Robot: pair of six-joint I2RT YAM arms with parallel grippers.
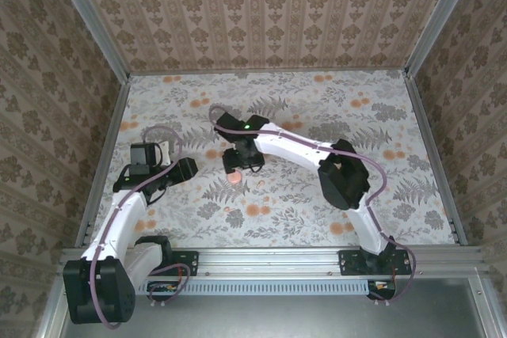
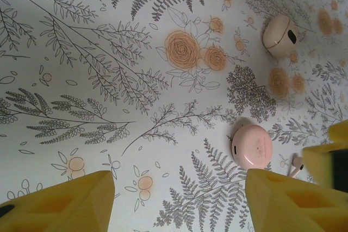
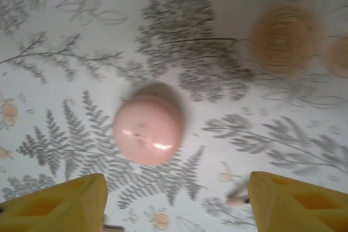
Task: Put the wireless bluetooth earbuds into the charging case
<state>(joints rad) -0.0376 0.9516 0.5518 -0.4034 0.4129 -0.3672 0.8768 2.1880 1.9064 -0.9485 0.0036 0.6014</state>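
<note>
- The left claw (image 2: 176,191) is open, its yellow fingers (image 2: 70,205) well apart, gripping nothing above the floral counter (image 2: 109,80)
- The right claw (image 3: 176,191) is likewise open and empty, poised over the pink charging case (image 3: 148,129)
- One pink earbud (image 2: 296,165) lies on the counter just beside the case, outside it

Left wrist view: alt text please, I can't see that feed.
A pink round glossy case lies on the floral-patterned tablecloth, with a tiny pink earbud close beside it. A second rounded cream-pink piece with a dark slot sits farther off, and the yellow fingers of the left gripper stand open in the foreground.
</note>
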